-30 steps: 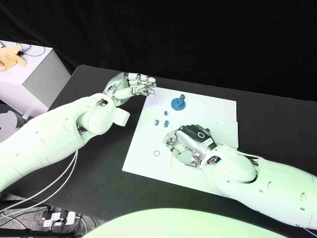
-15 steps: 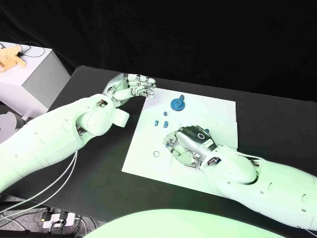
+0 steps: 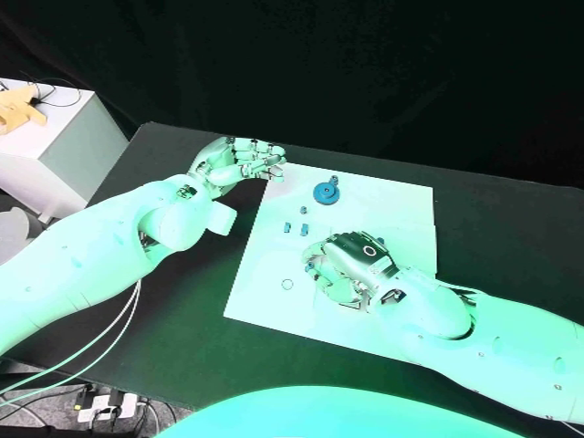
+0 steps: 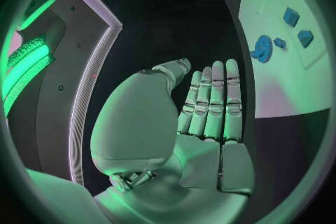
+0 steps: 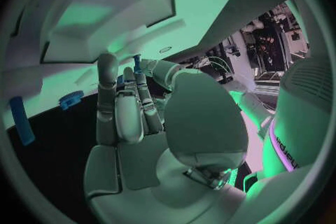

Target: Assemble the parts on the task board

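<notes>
Above task board (image 3: 384, 196): right hand (image 3: 349, 266), fingers curled, contents indiscernible; blue gear (image 3: 327, 192) beyond. Left hand (image 3: 244, 160) beside board, fingers together, empty.

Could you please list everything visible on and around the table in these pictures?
Task board: one, white, middle of the table.
Gear part: one, blue, round, on the board's far side.
Small parts: a few, blue, on the board near its left edge.
Table: one, black.
Box: one, white, beside the table's far left corner.
Left hand: silver, at the board's far left corner.
Right hand: silver, fingers down over the board's middle.
</notes>
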`<action>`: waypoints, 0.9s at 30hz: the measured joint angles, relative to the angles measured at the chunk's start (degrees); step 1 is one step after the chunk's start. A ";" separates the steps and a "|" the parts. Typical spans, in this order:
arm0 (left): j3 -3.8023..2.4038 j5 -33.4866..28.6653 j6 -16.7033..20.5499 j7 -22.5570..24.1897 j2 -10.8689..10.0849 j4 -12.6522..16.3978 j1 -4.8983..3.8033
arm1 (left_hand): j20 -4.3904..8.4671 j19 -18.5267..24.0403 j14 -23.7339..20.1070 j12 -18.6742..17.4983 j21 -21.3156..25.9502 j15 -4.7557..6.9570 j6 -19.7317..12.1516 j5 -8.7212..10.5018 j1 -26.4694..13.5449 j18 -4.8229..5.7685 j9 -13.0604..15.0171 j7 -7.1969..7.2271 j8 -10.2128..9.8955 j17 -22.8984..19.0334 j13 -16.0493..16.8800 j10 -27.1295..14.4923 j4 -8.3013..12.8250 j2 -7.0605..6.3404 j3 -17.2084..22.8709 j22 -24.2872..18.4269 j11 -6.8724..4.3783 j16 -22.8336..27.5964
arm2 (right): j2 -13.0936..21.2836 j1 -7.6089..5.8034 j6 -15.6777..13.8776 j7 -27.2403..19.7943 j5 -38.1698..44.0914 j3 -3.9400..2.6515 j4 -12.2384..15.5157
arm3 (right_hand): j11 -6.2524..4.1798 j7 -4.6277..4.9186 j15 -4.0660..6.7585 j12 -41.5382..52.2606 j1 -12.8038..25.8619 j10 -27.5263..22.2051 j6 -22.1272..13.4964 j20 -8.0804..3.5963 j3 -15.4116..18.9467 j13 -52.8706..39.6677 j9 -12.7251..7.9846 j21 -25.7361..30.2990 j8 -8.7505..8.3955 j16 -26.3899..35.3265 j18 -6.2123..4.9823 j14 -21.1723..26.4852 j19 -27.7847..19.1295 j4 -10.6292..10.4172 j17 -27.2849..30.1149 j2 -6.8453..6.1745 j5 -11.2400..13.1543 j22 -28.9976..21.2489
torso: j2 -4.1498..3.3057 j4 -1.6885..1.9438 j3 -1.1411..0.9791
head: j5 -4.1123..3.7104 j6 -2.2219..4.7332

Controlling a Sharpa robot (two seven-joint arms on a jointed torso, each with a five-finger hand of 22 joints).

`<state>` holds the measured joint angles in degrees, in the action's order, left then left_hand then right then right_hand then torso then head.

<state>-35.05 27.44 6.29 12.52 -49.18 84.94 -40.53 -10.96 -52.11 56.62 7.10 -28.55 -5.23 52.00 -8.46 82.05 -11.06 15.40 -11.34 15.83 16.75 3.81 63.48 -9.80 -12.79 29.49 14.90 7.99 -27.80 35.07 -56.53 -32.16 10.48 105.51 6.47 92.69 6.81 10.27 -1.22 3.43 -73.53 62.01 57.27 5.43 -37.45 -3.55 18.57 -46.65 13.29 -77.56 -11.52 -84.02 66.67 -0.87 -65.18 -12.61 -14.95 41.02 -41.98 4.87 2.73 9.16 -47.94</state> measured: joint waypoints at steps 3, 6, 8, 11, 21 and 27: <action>0.00 0.01 -0.10 -0.07 0.00 0.00 0.00 | 0.00 0.00 -0.14 0.00 0.00 -0.14 0.00 0.00 0.00 0.00 0.00 0.00 0.00 0.00 0.00 0.00 0.00 0.00 0.00 0.00 0.00 0.29 | 0.02 -0.01 0.06 0.14 0.02 0.00 0.05 | -0.19 0.00 0.00 0.00 0.00 -0.23 -0.01 0.08 0.11 0.00 -0.01 0.00 0.00 0.00 -0.05 0.00 -0.09 0.11 0.19 0.00 0.00 0.00 | 0.00 0.00 -0.01 | -0.04 0.02; 0.00 0.01 -0.19 -0.13 0.00 -0.01 0.00 | 0.00 0.00 -0.22 0.00 0.00 -0.22 0.00 0.00 0.00 0.00 0.00 0.00 0.00 -0.01 0.00 0.00 0.00 0.00 0.00 0.00 0.00 0.29 | 0.07 -0.01 0.11 0.23 0.03 -0.01 0.15 | -0.10 0.01 0.00 0.00 -0.22 -0.55 -0.01 0.00 0.31 0.00 0.00 0.00 0.00 0.00 -0.06 0.00 -0.37 0.00 0.24 -0.22 0.00 0.00 | 0.01 0.00 -0.01 | -0.07 0.02; 0.00 0.02 -0.23 -0.16 -0.01 -0.01 0.00 | 0.00 0.00 -0.22 0.00 0.00 -0.22 0.00 0.00 0.00 0.00 0.00 0.00 0.00 -0.01 0.00 0.00 0.00 0.00 0.00 0.00 0.00 0.29 | 0.14 -0.01 0.14 0.26 0.04 -0.01 0.25 | -0.18 0.01 0.00 0.00 -0.22 -0.63 -0.01 0.11 0.31 0.00 0.00 0.00 0.00 0.00 -0.06 0.00 -0.50 0.00 0.19 -0.22 0.00 0.00 | 0.01 0.00 -0.01 | -0.08 0.02; 0.00 0.02 -0.28 -0.20 -0.01 -0.02 0.00 | 0.00 0.00 -0.22 0.00 0.00 -0.22 0.00 0.00 0.00 0.00 0.00 0.00 0.00 -0.01 0.00 0.00 0.00 0.00 0.00 0.00 0.00 0.29 | 0.25 -0.01 0.19 0.28 0.05 -0.01 0.40 | -0.19 -0.21 0.00 0.21 -0.22 -0.63 0.21 0.36 0.47 -0.05 0.00 0.00 0.00 0.00 -0.09 0.00 -0.76 0.17 0.04 -0.22 0.00 0.00 | 0.00 0.00 -0.01 | -0.08 0.02; 0.00 0.03 -0.35 -0.29 -0.02 -0.03 0.00 | 0.00 0.00 -0.22 0.00 0.00 -0.22 0.00 0.00 0.00 0.00 -0.05 0.00 0.00 0.08 0.00 0.00 0.00 0.00 0.00 -0.05 0.00 0.29 | 0.44 0.06 0.22 0.26 0.02 0.12 1.01 | -1.08 -1.10 -0.02 2.80 -0.78 3.02 1.12 1.31 0.78 -0.43 0.17 3.20 0.00 -0.78 1.63 0.02 -2.33 0.17 -1.46 -0.13 0.32 -3.15 | 0.00 0.00 0.00 | -0.06 -0.04; 0.00 0.04 -0.36 -0.34 -0.03 -0.05 0.01 | 0.00 0.00 -0.22 -0.24 0.00 -0.22 0.00 0.00 0.00 0.00 -0.05 0.00 0.00 0.13 -0.01 0.00 0.00 0.00 0.00 -0.05 0.00 0.29 | 0.64 0.35 0.23 0.24 -0.29 0.29 1.33 | -1.43 -1.12 0.36 3.06 -0.99 3.89 1.13 0.61 0.78 -0.43 0.17 2.64 0.00 -0.91 1.77 0.06 -1.83 0.17 -1.97 0.08 0.32 -3.73 | 0.00 0.02 0.00 | -0.03 -0.01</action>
<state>-35.06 27.48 5.92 12.19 -49.22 84.89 -40.52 -10.96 -52.11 56.40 6.86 -28.55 -5.45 52.00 -8.46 82.05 -11.05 15.35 -11.34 15.83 16.89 3.80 63.48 -9.80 -12.79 29.50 14.85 7.99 -27.50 35.71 -56.18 -31.93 10.73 105.22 6.75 94.02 5.38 9.16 -0.86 6.49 -74.52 65.90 58.41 6.04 -36.67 -3.98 18.75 -44.01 13.29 -78.47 -9.75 -83.95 64.84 -0.70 -67.15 -12.53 -14.63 37.29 -41.98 4.89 2.73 9.12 -47.96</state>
